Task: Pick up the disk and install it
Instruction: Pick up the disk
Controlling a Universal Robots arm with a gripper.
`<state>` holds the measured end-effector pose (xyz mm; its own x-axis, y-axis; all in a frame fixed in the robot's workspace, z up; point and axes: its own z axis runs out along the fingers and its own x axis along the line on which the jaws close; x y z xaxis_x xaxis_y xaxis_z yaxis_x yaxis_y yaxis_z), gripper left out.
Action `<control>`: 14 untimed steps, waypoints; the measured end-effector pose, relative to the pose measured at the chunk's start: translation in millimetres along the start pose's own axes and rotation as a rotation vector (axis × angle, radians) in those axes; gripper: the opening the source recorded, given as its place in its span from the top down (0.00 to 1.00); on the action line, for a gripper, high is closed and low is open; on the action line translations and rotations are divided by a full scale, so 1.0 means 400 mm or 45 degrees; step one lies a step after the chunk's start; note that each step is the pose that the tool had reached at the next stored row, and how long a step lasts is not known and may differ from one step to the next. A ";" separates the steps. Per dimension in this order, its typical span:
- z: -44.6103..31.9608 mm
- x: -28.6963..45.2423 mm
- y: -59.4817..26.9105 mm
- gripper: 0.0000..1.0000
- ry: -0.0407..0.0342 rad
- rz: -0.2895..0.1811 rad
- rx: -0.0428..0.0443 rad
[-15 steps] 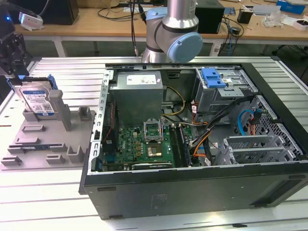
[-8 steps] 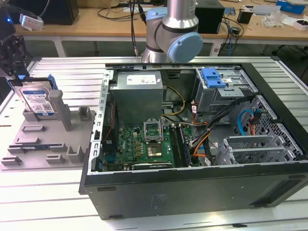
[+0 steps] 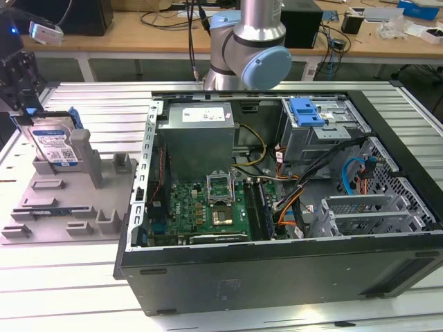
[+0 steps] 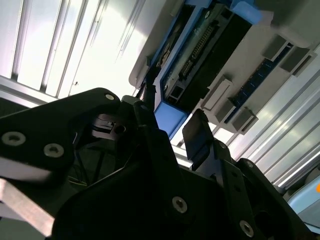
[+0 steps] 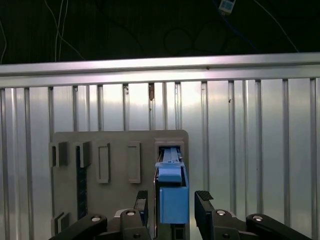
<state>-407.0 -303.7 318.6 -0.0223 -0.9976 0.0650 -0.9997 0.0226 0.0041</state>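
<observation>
The disk, a silver drive with a blue-and-white label in a blue carrier, stands on edge in a slot of the grey fixture tray at the exterior view's left. My gripper hangs over its upper end. In the first wrist view the gripper is open, one black finger on each side of the disk's blue end, and a gap shows at one finger. The second wrist view shows the gripper straddling the disk the same way.
An open computer case lies at the middle and right of the ribbed metal table. A grey drive cage with a blue bracket sits in its far corner. The arm's base stands behind the case.
</observation>
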 end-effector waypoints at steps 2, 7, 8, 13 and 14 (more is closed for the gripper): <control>0.000 0.000 0.000 0.50 -0.0002 0.000 -0.001; 0.010 0.000 0.000 0.50 -0.0004 0.000 0.000; 0.011 0.000 0.000 0.50 -0.0004 0.000 0.000; 0.017 0.000 0.000 0.50 -0.0003 0.000 0.000; 0.019 0.000 0.000 0.50 -0.0003 0.000 0.000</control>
<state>-406.8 -304.2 311.2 -0.0223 -0.9976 0.0648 -0.9997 0.0227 0.0044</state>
